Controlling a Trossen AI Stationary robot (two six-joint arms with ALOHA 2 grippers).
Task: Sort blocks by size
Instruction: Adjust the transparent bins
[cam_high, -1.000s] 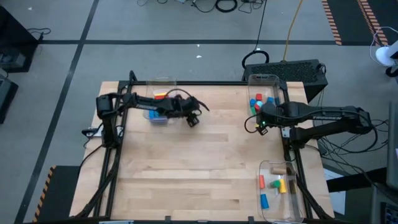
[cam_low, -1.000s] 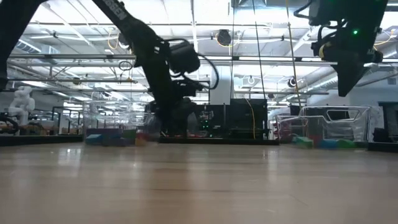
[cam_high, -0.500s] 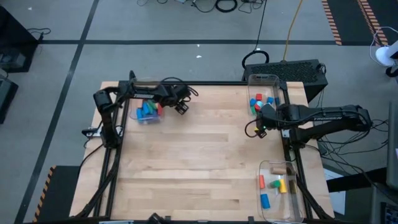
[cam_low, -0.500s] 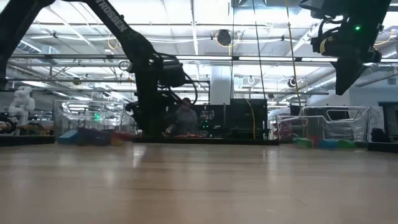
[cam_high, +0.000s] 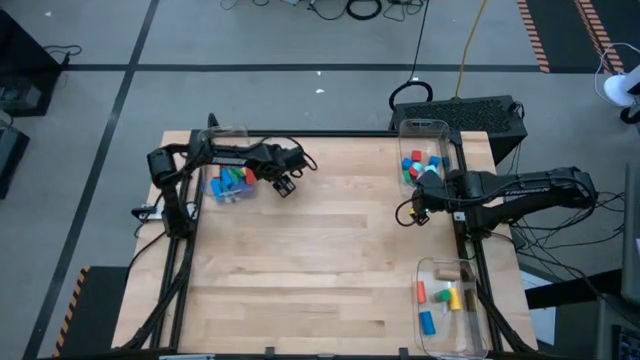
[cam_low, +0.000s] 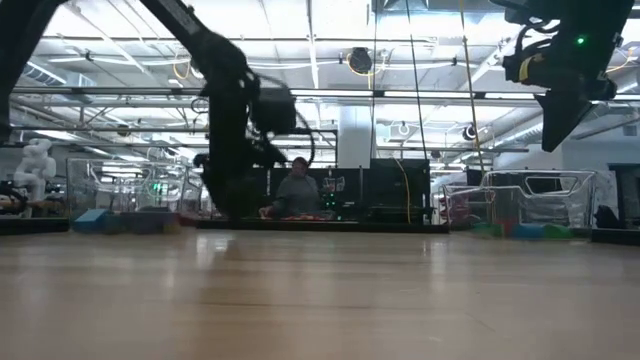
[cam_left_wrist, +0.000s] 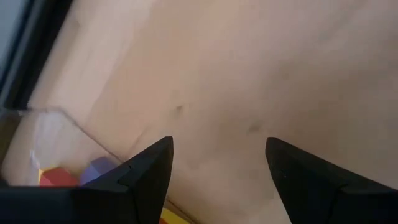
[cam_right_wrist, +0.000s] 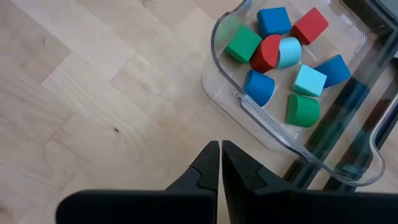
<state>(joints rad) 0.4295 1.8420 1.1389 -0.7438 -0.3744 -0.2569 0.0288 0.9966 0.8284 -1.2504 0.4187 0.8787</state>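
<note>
Coloured blocks lie in three clear bins. The far-left bin (cam_high: 228, 181) holds blue, green and red blocks; its corner with a red block (cam_left_wrist: 57, 177) shows in the left wrist view. The far-right bin (cam_high: 423, 158) holds several blocks (cam_right_wrist: 278, 53). The near-right bin (cam_high: 450, 300) holds red, yellow, blue and wood blocks. My left gripper (cam_high: 287, 183) is open and empty (cam_left_wrist: 217, 146), just right of the far-left bin. My right gripper (cam_high: 410, 212) is shut and empty (cam_right_wrist: 220, 146), above the table beside the far-right bin. My left gripper stands close beside the far-left bin's wall (cam_left_wrist: 93, 140). I cannot tell whether one finger (cam_left_wrist: 146, 168) touches it.
Bare wooden tabletop (cam_high: 320, 260) spans the middle and near side. A black frame rail (cam_high: 300, 133) runs along the far edge. In the low view a person (cam_low: 296, 190) sits in the room beyond the table.
The far-left bin with its blocks has slid along the table toward the left edge. My left gripper has gone the same way, toward the table's left and far side, and has turned about.
</note>
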